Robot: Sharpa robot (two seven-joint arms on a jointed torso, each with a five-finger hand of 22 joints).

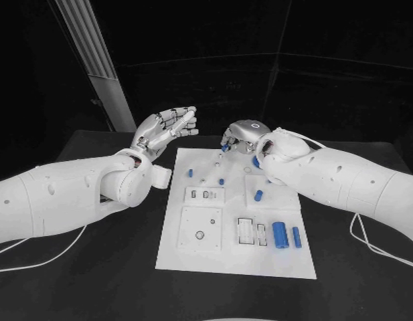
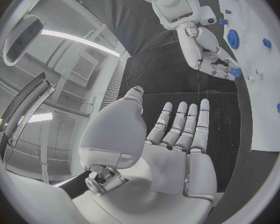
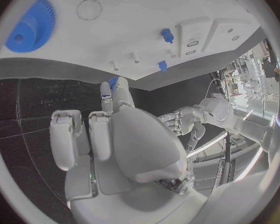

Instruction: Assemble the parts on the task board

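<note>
Three viewpoints: one overhead, two carried at the wrists.

The surface (image 1: pixel 90 281) and task board (image 1: pixel 235 261) are looked down on from above, both arms being taken in from some way off. Each wrist view is set close behind its own hand, left hand (image 2: pixel 177 149) and right hand (image 3: pixel 115 139), facing along the fingers. The board's far edge and the opposite hand are shared by both.

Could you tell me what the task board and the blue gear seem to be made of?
The task board looks like matte white plastic: flat, evenly coloured, with no glare. The blue gear looks like moulded or printed plastic, going by its uniform saturated colour, dull finish and crisp teeth. Neither material is certain from looks alone.
</note>
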